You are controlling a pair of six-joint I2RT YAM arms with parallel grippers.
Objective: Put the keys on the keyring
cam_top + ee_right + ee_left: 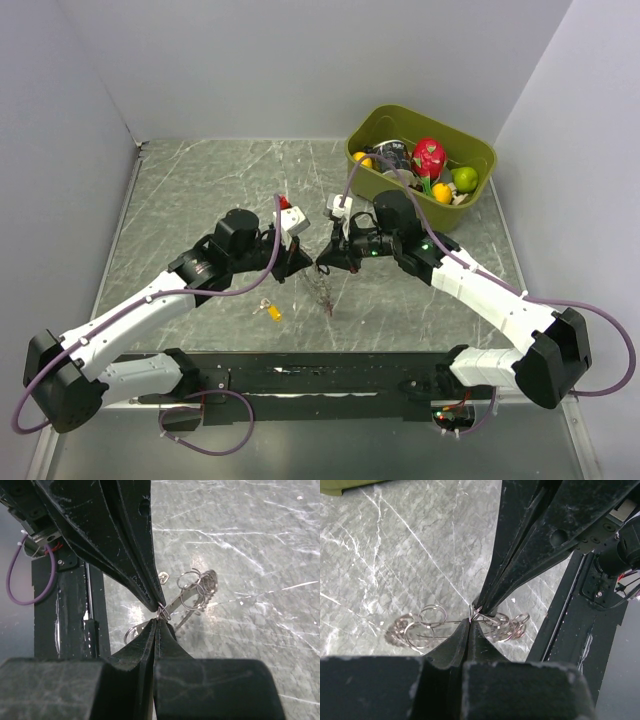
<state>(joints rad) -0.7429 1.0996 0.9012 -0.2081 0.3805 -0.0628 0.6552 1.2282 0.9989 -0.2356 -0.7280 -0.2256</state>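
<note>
Above the middle of the table my two grippers meet tip to tip. My left gripper (303,262) (470,622) is shut on the thin wire of the keyring (432,616). Opposite it, my right gripper (322,264) (159,618) is shut on a small loop of the same keyring (192,587). A bunch of small silver rings hangs from the keyring (325,293) below the tips, just over the marble top. One yellow-capped key (272,312) lies on the table in front of the left gripper, a small silver piece (261,303) beside it. No black-capped key shows.
A green bin (430,112) holding toy fruit stands at the back right, behind the right arm. Grey walls close the table on the left, back and right. The black base rail (320,375) runs along the near edge.
</note>
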